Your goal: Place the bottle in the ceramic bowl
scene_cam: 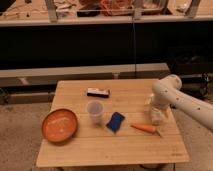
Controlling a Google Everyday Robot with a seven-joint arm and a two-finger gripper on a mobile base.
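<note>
The ceramic bowl [59,125] is orange-red and shallow, and it sits at the table's left front. The whitish bottle [157,119] stands near the right edge of the table, partly covered by my arm. My gripper [155,109] reaches down from the white arm on the right. It is right at the top of the bottle, with its jaws open. The bottle still stands on the table, far to the right of the bowl.
A clear plastic cup [94,111] stands mid-table between bowl and bottle. A blue object [115,122] lies beside the cup. An orange carrot-like item [145,128] lies just left of the bottle. A dark flat bar [98,92] is at the back. The wooden table [110,150] ends close to the right of the bottle.
</note>
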